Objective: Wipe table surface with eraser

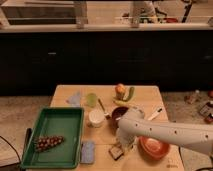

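The light tan wooden table surface (pixel 102 141) fills the middle of the camera view. The eraser (pixel 116 152), a small dark block with a pale face, lies on the table near the front edge, between the blue-grey pad and the orange bowl. My white arm reaches in from the right. My gripper (pixel 120 146) points down right over the eraser and touches or nearly touches its top. The gripper hides part of the eraser.
A green tray (pixel 70 116) with grapes (pixel 48 143) sits at the left. A blue-grey pad (pixel 87 151) lies beside it. A white cup (pixel 96 118), green cup (pixel 91 99), dark bowl (pixel 119 114), orange bowl (pixel 154 147), apple (pixel 120 89), banana (pixel 121 102) and marker (pixel 155 114) crowd the table.
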Controlling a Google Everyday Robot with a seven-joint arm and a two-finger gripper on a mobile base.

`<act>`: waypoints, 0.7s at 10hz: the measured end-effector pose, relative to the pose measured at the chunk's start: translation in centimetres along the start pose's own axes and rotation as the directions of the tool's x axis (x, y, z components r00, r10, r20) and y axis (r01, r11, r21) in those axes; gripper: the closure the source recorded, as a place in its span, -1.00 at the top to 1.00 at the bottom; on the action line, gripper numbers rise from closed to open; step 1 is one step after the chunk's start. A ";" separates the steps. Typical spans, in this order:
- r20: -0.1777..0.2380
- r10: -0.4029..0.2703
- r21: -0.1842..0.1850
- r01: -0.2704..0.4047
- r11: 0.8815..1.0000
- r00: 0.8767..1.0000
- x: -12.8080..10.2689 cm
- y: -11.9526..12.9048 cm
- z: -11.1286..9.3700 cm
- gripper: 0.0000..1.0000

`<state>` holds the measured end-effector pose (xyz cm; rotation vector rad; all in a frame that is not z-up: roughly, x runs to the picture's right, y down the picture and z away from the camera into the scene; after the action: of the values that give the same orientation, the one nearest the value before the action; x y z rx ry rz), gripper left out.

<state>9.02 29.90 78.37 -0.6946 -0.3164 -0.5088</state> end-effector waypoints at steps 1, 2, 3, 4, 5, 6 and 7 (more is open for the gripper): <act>-0.001 -0.001 -0.001 0.001 1.000 1.000 0.0 0.0 -0.1 -1.00; -0.003 -0.003 -0.003 0.003 1.000 1.000 0.1 -0.2 0.0 -1.00; -0.011 -0.018 0.002 0.018 1.000 1.000 0.3 -0.9 -0.1 -1.00; -0.021 -0.048 0.022 0.048 0.999 0.999 0.2 -2.8 -0.2 -1.00; -0.021 -0.066 0.037 0.067 0.997 0.998 -0.1 -4.2 -0.5 -1.00; -0.026 -0.086 0.055 0.088 0.995 0.996 -0.4 -5.4 -0.7 -1.00; -0.025 -0.099 0.069 0.100 0.993 0.995 -0.8 -5.8 -1.0 -1.00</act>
<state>5.29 25.68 80.38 -0.6068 -0.3485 -0.5971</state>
